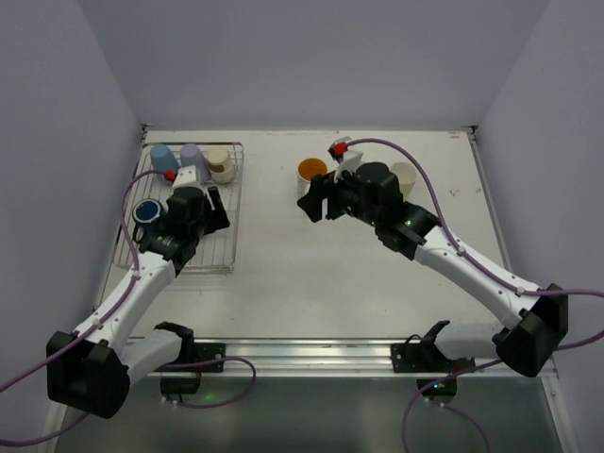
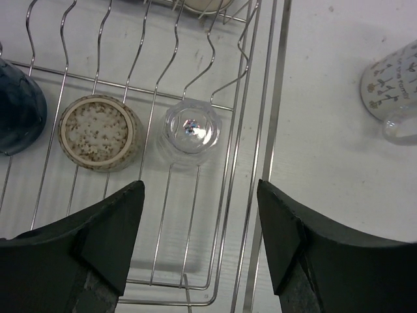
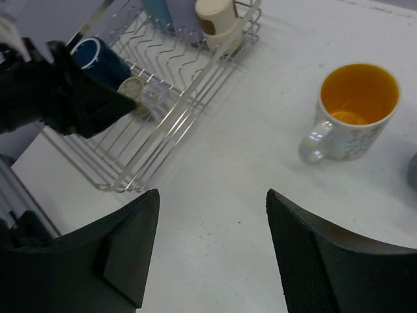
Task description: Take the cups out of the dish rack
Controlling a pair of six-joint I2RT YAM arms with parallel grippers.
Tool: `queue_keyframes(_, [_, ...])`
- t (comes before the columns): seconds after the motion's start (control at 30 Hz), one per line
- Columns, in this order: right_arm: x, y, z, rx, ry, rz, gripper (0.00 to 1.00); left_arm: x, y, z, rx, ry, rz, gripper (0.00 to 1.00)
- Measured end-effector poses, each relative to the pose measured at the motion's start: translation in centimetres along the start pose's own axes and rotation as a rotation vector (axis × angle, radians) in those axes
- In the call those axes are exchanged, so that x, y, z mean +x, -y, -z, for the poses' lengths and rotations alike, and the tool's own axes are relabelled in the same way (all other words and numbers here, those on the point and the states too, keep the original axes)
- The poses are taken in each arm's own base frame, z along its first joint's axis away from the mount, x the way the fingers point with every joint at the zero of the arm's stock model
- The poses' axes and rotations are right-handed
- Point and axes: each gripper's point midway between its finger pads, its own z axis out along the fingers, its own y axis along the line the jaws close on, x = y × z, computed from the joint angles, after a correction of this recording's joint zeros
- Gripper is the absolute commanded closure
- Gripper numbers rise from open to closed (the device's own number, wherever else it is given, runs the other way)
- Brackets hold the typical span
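Observation:
The dish rack [image 1: 225, 247] stands at the left of the table. At its far end are a light blue cup [image 1: 163, 157], a lavender cup [image 1: 192, 156] and a beige cup [image 1: 221, 164]; a navy cup [image 1: 146, 209] lies at its left side. My left gripper [image 2: 201, 195] hovers open over the rack's right part, just short of an upturned tiny clear glass [image 2: 191, 130] and a speckled upturned cup [image 2: 99, 132]. My right gripper [image 3: 212, 199] is open over bare table, with the orange-inside mug [image 3: 355, 107] standing ahead of it to the right.
A pale yellow-green cup [image 1: 406, 176] stands beyond the right arm. A grey shape [image 3: 412, 171] shows at the right edge of the right wrist view. The left arm [image 3: 58, 98] reaches over the rack's near part. The rack's right rim [image 2: 260, 130] runs between my left fingers.

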Motion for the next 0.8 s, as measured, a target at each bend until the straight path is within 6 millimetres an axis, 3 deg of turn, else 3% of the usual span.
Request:
queue_keyframes(0.13, [2.3, -2.1, 1.7, -0.071, 0.014, -0.057, 0.37, 0.3, -0.4, -1.8, -0.059, -0.034, -0.007, 0.30])
queue_keyframes(0.3, [4.8, -1.8, 2.6, -0.068, -0.008, -0.095, 0.41, 0.3, -0.5, -4.2, -0.113, -0.061, -0.021, 0.32])
queue_keyframes(0.6, [3.6, -2.3, 5.6, -0.112, 0.080, -0.101, 0.41, 1.5, -1.5, -8.0, -0.209, -0.127, -0.048, 0.34])
queue_keyframes(0.73, [3.2, -2.7, 6.6, -0.142, 0.109, -0.099, 0.41, 1.9, -1.7, -8.9, -0.231, -0.137, -0.049, 0.48])
queue_keyframes(0.8, [3.6, -2.7, 6.8, -0.147, 0.104, -0.099, 0.41, 1.8, -1.7, -9.2, -0.237, -0.132, -0.044, 0.60])
